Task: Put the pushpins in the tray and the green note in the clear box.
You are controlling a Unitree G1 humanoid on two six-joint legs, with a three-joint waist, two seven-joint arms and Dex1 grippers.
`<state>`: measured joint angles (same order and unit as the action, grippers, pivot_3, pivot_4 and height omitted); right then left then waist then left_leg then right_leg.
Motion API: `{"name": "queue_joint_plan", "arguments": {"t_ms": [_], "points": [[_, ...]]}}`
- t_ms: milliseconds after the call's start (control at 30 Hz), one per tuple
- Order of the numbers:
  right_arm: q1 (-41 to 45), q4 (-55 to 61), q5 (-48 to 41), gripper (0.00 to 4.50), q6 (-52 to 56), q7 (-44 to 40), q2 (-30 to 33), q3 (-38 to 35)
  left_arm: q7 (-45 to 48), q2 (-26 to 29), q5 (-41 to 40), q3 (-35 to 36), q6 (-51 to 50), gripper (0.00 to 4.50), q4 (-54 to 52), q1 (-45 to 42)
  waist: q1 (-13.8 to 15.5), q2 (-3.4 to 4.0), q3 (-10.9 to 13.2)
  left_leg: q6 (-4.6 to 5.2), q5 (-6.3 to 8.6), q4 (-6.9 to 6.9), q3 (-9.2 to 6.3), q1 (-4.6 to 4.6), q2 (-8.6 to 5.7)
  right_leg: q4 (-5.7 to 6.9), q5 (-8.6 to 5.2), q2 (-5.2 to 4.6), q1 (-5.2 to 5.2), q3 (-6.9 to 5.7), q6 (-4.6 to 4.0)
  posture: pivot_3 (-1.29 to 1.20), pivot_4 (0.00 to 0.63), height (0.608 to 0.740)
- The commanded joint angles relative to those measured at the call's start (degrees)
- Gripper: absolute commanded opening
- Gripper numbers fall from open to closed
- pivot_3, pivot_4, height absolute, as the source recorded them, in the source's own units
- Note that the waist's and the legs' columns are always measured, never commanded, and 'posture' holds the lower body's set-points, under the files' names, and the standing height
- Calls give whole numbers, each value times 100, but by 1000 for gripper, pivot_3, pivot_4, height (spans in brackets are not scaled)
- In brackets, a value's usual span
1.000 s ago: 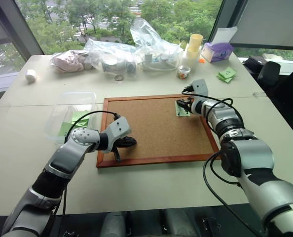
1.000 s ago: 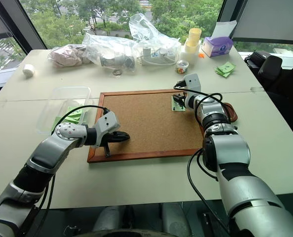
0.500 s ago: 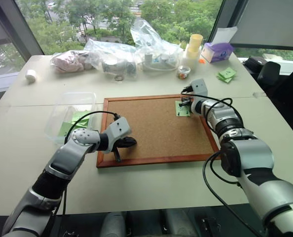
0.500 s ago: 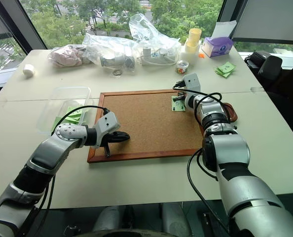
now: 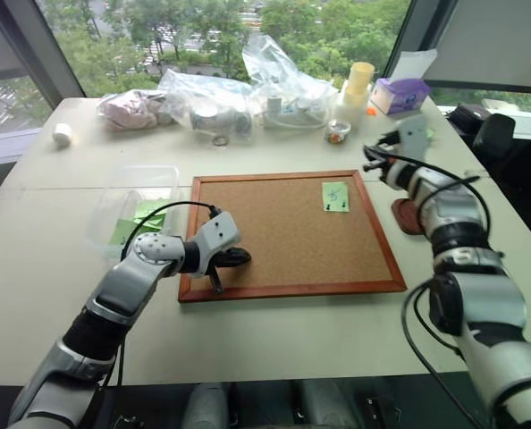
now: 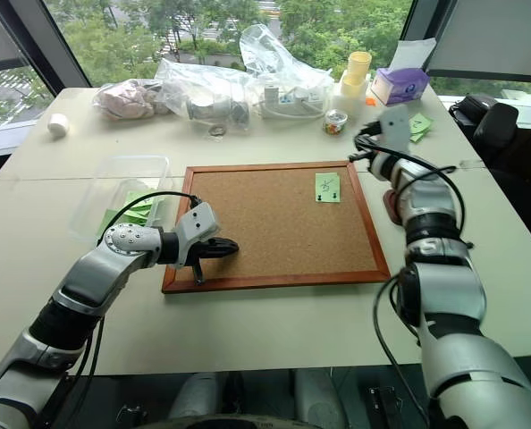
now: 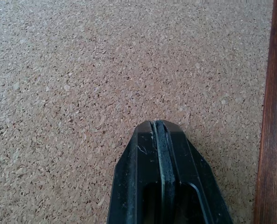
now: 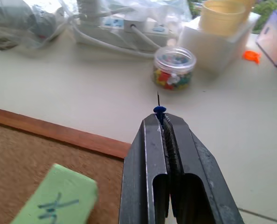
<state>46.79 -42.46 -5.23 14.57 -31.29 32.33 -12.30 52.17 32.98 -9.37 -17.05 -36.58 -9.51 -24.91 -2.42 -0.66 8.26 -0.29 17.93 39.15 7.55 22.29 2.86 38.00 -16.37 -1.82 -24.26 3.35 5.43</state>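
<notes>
The green note lies on the cork board near its far right corner, with two small dark pushpins at its near edge. My right gripper hovers beyond the board's far right corner, shut on a blue pushpin whose point sticks out past the fingertips. The reddish-brown tray sits just right of the board, partly behind my right arm. Left of the board is the clear box, with green papers inside. My left gripper is shut and empty over the board's near left corner.
A small jar of coloured pins stands ahead of the right gripper. Clear plastic bags, a power strip, yellow cups and a purple tissue box line the far edge. A bunch of green papers lies at the far right.
My right gripper shut at the top of the green note, then swung right and up off the board with a blue pushpin. The left arm stayed still.
</notes>
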Motion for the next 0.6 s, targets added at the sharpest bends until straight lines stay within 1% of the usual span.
{"name": "queue_joint_plan", "arguments": {"t_ms": [33,133,200,333,467,600], "points": [[-893,1414,-176,49,879,213,465,-398,112,-16,-48,-48,101,0,181,105,10,1,0,0,0,0,0,0,0,0,0,0,-1,0,0,0,150,738],[-1735,2196,-362,49,1474,299,677,-720,229,-46,-131,18,265,0,231,32,-4,4,0,0,0,2,3,-1,1,2,0,1,-2,2,0,0,150,738],[-2002,2394,-477,49,1666,338,693,-846,239,-148,-215,128,360,0,326,-76,-15,4,0,-1,-1,3,6,-5,1,3,0,4,-2,6,1,0,150,738],[-2143,2530,-602,49,1783,369,684,-896,434,-234,-388,339,456,0,474,-319,-8,4,3,-2,-2,5,9,-6,-1,4,0,10,-2,10,2,0,150,738],[-2159,2569,-695,49,1799,389,680,-884,604,-116,-377,327,475,0,595,-456,1,1,4,-2,-2,4,2,1,-1,2,0,17,-6,10,2,0,150,738],[-2105,2587,-818,49,1870,364,661,-850,762,31,-361,226,467,0,571,-380,-3,1,5,-1,-2,2,2,3,-1,1,-1,16,-8,11,2,0,150,738]]}}
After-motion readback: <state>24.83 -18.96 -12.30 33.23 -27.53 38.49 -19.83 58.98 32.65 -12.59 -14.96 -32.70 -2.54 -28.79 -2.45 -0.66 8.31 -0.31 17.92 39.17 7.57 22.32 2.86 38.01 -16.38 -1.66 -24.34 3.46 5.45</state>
